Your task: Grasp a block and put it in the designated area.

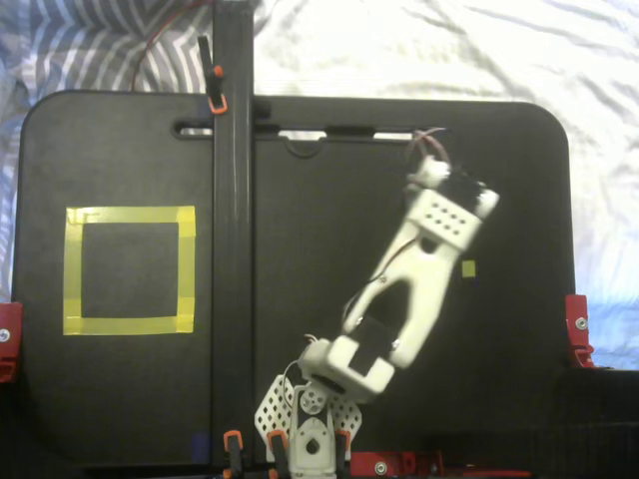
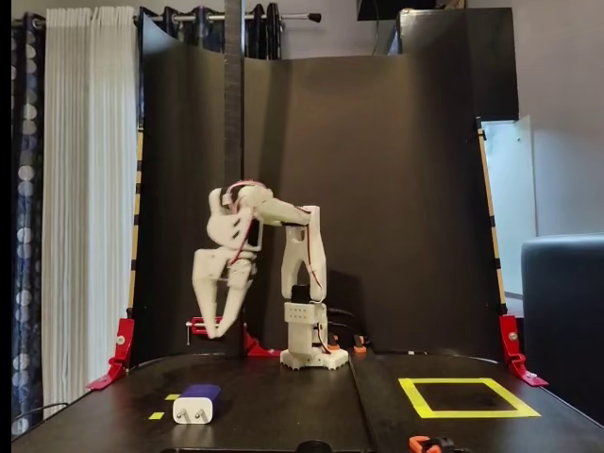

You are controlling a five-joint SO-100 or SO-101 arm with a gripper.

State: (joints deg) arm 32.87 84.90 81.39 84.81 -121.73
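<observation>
The white arm [image 2: 283, 226] rises from its base at the board's far edge in the front-facing fixed view, elbow bent, forearm reaching out to the left and the wrist turned down so that the pincer [image 2: 219, 330] hangs tip-down in the air, well above the board [image 2: 283, 411]. Its two fingers look drawn close together and grip nothing, though the gap at the tips is too small to judge surely. The block [image 2: 196, 403], dark blue with a white pronged end toward the camera, lies on the board below the pincer and slightly nearer the camera, apart from it, with a small yellow marker [image 2: 156, 415] just left of it. In the top-down fixed view the arm [image 1: 409, 284] slants up to the right and covers the block; one marker [image 1: 468, 267] shows beside the wrist. The designated area [image 1: 130, 269] lies far across the board from the pincer, beyond the flat black strip [image 1: 232, 230], with bare board between them.
</observation>
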